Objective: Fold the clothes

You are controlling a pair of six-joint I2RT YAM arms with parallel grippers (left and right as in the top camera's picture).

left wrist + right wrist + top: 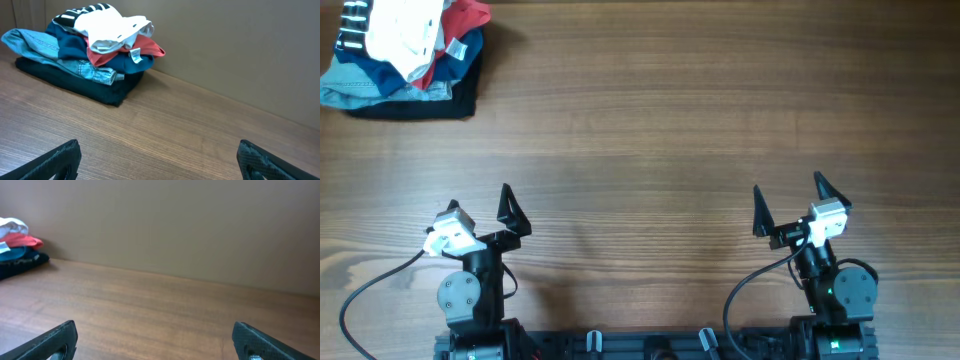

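Observation:
The clothes (pixel 405 30) lie crumpled on top of a pile in the table's far left corner: white fabric with a black bar-striped patch at one edge. The left wrist view shows them (pixel 107 27) well ahead and to the left; the right wrist view catches only a white scrap of them (pixel 12 227) at its left edge. My left gripper (pixel 480 205) hangs open near the front left of the table, with nothing between its fingers (pixel 159 150). My right gripper (pixel 790 192) is open at the front right, also holding nothing (pixel 155 327). Both are far from the pile.
Under the white garment sit a red piece (pixel 150 47), a teal-blue one (pixel 75 42), light denim (pixel 90 70) and a folded black one (pixel 100 87). Bare wooden table (pixel 670 120) stretches between the pile and both arms. A plain wall stands behind the table's far edge.

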